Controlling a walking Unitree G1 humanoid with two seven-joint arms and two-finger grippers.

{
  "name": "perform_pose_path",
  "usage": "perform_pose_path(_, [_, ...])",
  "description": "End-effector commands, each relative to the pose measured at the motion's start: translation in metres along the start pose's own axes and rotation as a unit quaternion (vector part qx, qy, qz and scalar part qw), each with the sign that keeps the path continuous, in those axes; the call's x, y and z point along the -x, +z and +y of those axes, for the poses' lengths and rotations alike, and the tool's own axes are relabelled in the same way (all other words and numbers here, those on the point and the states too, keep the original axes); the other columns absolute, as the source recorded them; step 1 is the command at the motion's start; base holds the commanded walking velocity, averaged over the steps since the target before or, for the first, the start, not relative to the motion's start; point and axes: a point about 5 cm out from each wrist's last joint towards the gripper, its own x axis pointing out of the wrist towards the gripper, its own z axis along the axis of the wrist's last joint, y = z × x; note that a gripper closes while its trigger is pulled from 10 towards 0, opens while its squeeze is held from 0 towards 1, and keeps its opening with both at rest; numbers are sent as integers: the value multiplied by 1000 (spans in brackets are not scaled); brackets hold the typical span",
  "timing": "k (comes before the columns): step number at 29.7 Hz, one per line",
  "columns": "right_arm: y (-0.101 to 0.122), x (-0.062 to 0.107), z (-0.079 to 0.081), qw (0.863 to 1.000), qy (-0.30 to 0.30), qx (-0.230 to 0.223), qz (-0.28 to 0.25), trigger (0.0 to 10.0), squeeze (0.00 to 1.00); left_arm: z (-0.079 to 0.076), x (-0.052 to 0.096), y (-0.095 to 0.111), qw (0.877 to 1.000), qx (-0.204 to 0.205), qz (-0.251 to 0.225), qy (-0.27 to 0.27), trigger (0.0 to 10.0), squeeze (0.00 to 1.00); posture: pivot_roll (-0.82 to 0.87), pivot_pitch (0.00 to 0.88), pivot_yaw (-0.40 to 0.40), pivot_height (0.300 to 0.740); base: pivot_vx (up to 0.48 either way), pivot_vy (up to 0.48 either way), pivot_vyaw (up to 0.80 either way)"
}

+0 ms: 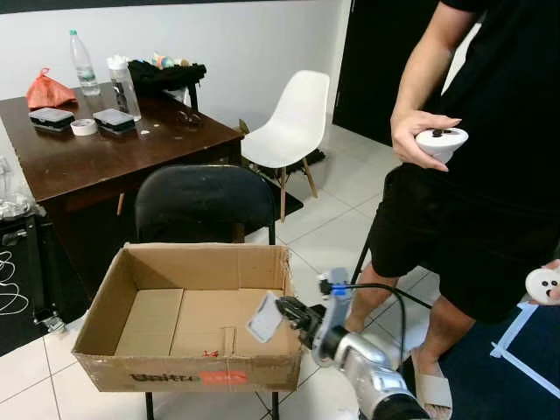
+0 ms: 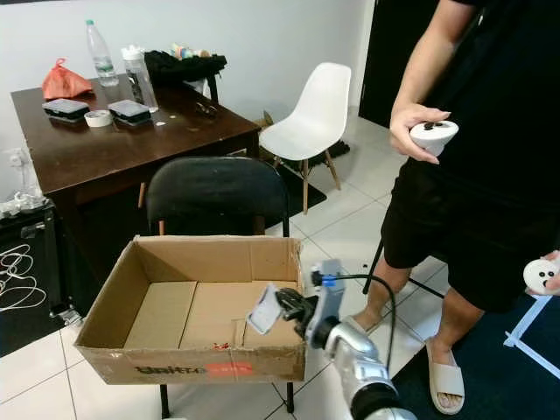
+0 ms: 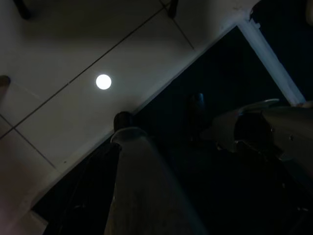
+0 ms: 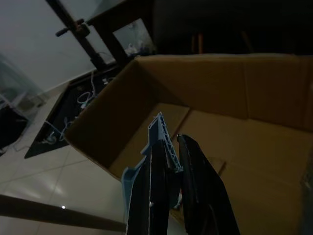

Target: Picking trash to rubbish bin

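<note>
An open cardboard box (image 1: pixel 149 280) rests on a black chair (image 1: pixel 203 199) in front of me; its inside looks bare. My right gripper (image 1: pixel 282 311) reaches over the box's right rim, shut on a small flat pale-blue piece of trash (image 1: pixel 263 318). In the right wrist view the corrugated piece (image 4: pixel 155 147) sits pinched between the black fingers (image 4: pixel 198 186), above the box floor (image 4: pixel 254 161). The left wrist view is dark, showing floor tiles and a dark mat, with my left arm hanging idle.
A person (image 1: pixel 490 175) stands close on the right, holding white controllers (image 1: pixel 440 143). Behind the box is a dark wooden table (image 1: pixel 96 153) with bottles and containers, and a white chair (image 1: pixel 293 122). Cables (image 1: pixel 10 289) lie on the floor at left.
</note>
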Motion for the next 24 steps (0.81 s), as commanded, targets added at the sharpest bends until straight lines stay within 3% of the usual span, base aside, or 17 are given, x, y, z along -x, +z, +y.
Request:
perform_pose_path(1, [-3,-5,5,1000,2,9,12,10000,0,0,2,-11,1000,-5,20,-2,10000,0,-150,124,24,740,0,0,0])
perform_pose_path(6, [1,-15,12,999,-2,26,20,10000,0,3,4,-15,1000,-6,24,1,10000,0,-145,134,28,740,0,0,0])
perform_pose_path(11, [17,-15,-8,995,-89,48,15,10000,0,5,5,-19,1000,-3,27,4,10000,0,-123,138,24,740,0,0,0])
perform_pose_path(15, [34,14,-52,982,-182,45,-2,10000,0,8,7,-22,1000,2,28,9,10000,0,-119,144,23,740,0,0,0])
perform_pose_path(17, [35,20,-58,980,-195,48,-2,10000,0,8,8,-24,1000,2,30,9,10000,0,-119,144,23,740,0,0,0])
perform_pose_path(18, [38,34,-73,973,-223,52,-2,10000,0,9,8,-26,999,1,32,10,10000,0,-124,147,26,740,0,0,0])
perform_pose_path(24, [42,49,-86,967,-249,50,-13,10000,0,11,9,-26,999,-5,35,10,10000,0,-149,156,40,740,0,0,0])
